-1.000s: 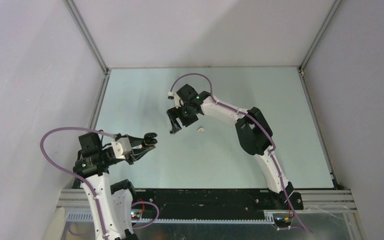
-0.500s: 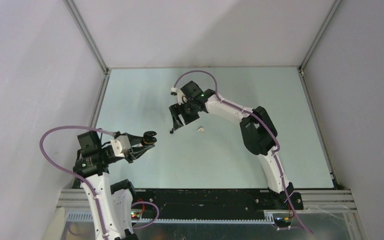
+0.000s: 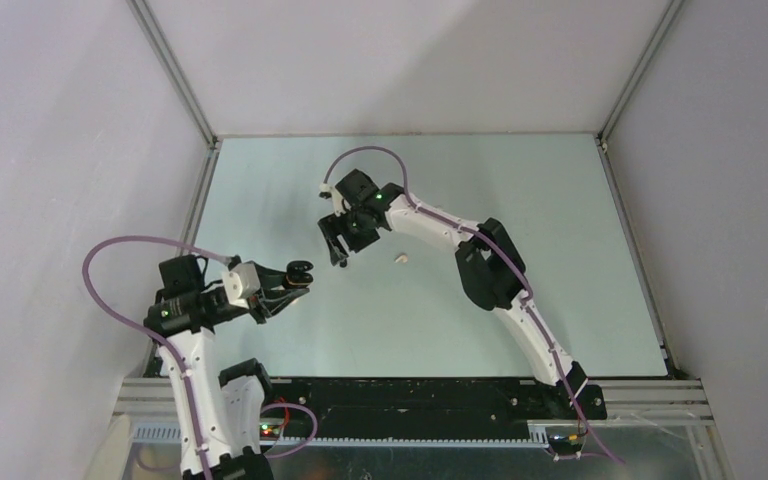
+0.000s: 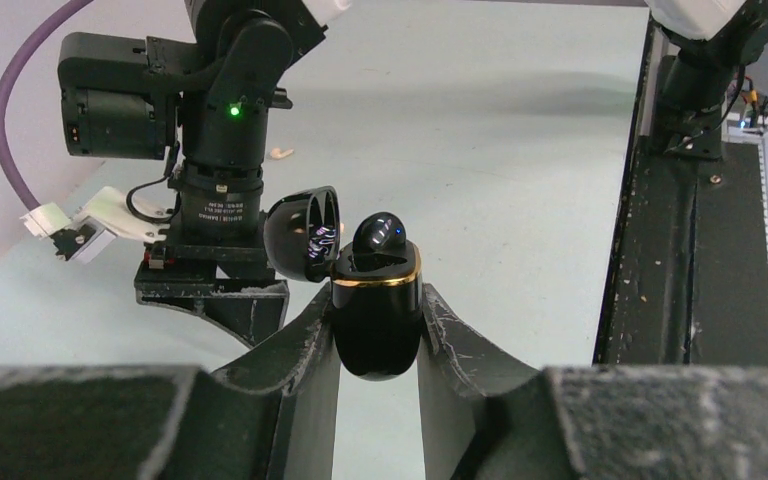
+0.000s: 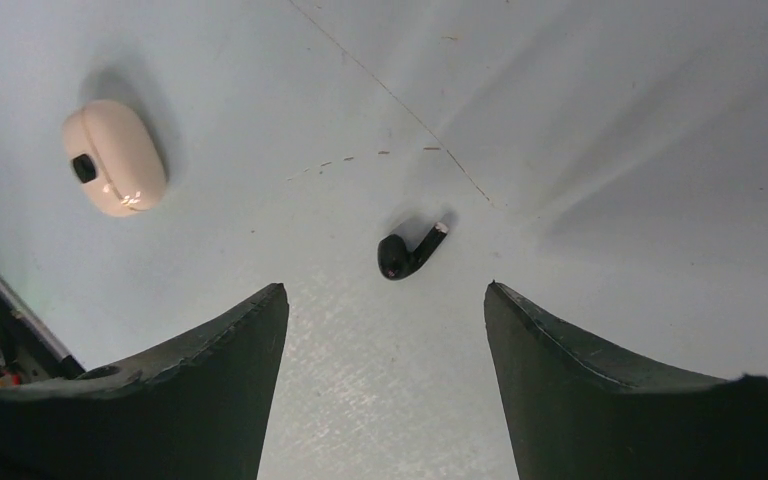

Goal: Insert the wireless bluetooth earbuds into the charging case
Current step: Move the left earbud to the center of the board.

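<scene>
Left gripper (image 4: pixel 378 298) clamped on black charging case (image 4: pixel 375 325), frame centre. Lid (image 4: pixel 305 232) open, one black earbud (image 4: pixel 380 232) seated inside. Right gripper (image 5: pixel 385 292) jaws apart. Loose black earbud (image 5: pixel 405 255) on table (image 5: pixel 610 150) just beyond tips.

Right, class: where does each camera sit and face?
Top external: above, behind the bases, facing down; left arm, right arm show.
Left wrist: faces past the left tool, shut on the charging case, toward the right arm.
Right wrist: faces down through the open right tool at a black earbud.
Top, left wrist share the case.

A pale green table (image 3: pixel 560 250) lies between grey walls (image 3: pixel 60 150), perhaps a black rail (image 3: pixel 410 392) fronting it.
</scene>
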Controlling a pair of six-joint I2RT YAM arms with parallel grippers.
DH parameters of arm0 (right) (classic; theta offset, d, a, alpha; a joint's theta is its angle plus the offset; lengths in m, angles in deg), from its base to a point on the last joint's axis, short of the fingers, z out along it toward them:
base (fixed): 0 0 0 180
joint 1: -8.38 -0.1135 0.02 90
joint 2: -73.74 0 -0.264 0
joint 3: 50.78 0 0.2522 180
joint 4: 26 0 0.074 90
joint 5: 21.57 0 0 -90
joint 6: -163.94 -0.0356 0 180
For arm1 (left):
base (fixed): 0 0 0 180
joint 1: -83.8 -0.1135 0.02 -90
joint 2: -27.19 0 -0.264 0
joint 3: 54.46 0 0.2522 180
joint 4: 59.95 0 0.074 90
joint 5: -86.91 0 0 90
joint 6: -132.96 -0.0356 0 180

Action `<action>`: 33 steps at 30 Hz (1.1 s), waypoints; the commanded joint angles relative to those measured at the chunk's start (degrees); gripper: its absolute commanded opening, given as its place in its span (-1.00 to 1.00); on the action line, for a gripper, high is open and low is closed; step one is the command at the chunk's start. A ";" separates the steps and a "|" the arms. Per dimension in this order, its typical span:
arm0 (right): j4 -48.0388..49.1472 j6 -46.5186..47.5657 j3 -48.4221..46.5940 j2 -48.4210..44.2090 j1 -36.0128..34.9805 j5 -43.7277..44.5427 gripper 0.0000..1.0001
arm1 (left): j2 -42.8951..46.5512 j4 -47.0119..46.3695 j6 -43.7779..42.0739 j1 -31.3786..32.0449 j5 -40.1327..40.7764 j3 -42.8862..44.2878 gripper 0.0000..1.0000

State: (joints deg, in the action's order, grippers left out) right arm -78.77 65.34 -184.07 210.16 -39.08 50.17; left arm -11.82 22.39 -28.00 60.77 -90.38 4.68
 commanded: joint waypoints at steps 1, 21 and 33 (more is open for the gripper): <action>-4.11 -0.34 -4.85 2.89 -1.43 4.09 0.50 | -2.48 9.81 -11.36 -0.49 -1.35 3.32 -1.00; -3.34 6.68 -3.70 4.27 -4.72 25.76 0.52 | -1.93 11.44 -13.72 -0.48 -1.04 3.48 -1.00; -2.95 9.93 -2.79 3.43 -3.81 30.73 0.54 | -1.84 11.48 -13.66 -0.43 -1.07 3.51 -1.00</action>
State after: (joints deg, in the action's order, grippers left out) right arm -81.98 72.84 -186.71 213.90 -43.69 77.19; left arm -14.02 33.69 -40.13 60.77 -90.29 5.86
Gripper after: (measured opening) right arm 0.767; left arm 0.329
